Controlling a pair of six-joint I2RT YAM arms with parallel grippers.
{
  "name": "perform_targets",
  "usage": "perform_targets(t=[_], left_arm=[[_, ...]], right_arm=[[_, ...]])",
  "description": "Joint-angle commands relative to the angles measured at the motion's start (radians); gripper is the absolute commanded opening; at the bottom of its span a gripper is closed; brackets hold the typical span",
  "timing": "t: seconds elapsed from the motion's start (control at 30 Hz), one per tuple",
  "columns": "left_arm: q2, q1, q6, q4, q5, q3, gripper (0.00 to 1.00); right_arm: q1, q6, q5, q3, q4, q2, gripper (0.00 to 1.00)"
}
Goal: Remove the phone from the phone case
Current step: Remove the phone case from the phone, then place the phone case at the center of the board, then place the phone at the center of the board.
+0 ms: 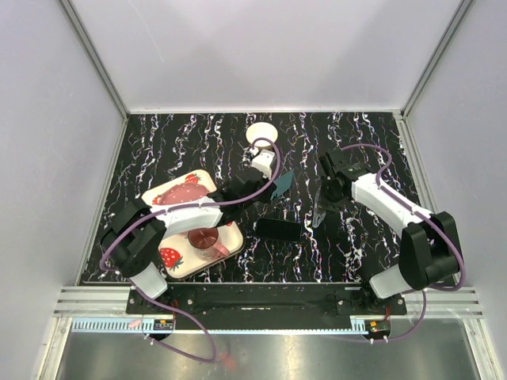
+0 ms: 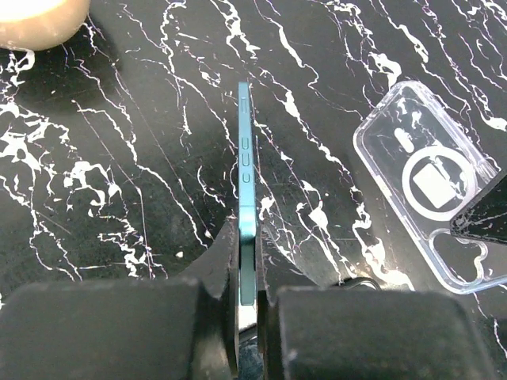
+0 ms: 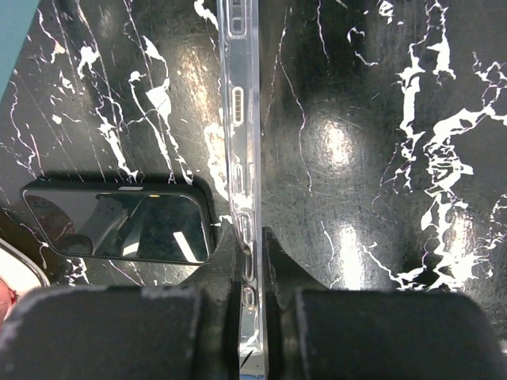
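My left gripper (image 1: pixel 271 177) (image 2: pixel 247 237) is shut on a teal phone (image 1: pixel 282 184) and holds it on edge above the table. In the left wrist view the phone (image 2: pixel 246 182) shows edge-on with its side buttons visible. My right gripper (image 1: pixel 325 195) (image 3: pixel 251 237) is shut on the clear phone case (image 1: pixel 318 209), held edge-on (image 3: pixel 242 111) and apart from the phone. The case looks hollow in the left wrist view (image 2: pixel 428 182), with its white ring showing. The teal phone shows at the top left corner of the right wrist view (image 3: pixel 16 32).
A black phone (image 1: pixel 277 229) (image 3: pixel 119 226) lies flat on the marble table between the arms. One cream strawberry-print tray lies at the left, bearing a pink dish and a pink mug. A white round object (image 1: pixel 260 133) (image 2: pixel 36 20) sits at the back.
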Motion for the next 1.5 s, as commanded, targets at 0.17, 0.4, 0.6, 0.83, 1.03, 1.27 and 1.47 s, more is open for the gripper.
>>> perform_targets(t=[0.17, 0.4, 0.6, 0.83, 1.03, 1.27, 1.47], left_arm=[[-0.134, 0.044, -0.085, 0.012, 0.1, 0.045, 0.0], [-0.11, 0.181, -0.258, -0.009, 0.297, 0.051, 0.0], [-0.021, 0.259, -0.41, -0.046, 0.3, 0.094, 0.0], [0.096, 0.325, -0.47, -0.103, 0.347, 0.18, 0.0], [0.194, 0.334, -0.428, -0.25, 0.309, 0.281, 0.0], [0.32, 0.35, -0.368, -0.374, 0.375, 0.367, 0.25], [0.242, 0.351, -0.319, -0.396, 0.32, 0.315, 0.78]], right_arm=[[-0.047, -0.046, 0.017, 0.026, 0.118, -0.046, 0.0], [-0.31, -0.06, -0.318, -0.136, 0.641, -0.16, 0.0], [-0.387, -0.018, -0.216, -0.023, 0.613, 0.058, 0.2], [-0.428, 0.055, -0.05, 0.017, 0.507, 0.074, 0.97], [-0.423, 0.032, -0.126, -0.065, 0.477, -0.041, 0.98], [-0.26, 0.046, -0.106, -0.165, 0.431, -0.124, 1.0], [-0.092, 0.026, -0.103, -0.188, 0.419, -0.106, 1.0]])
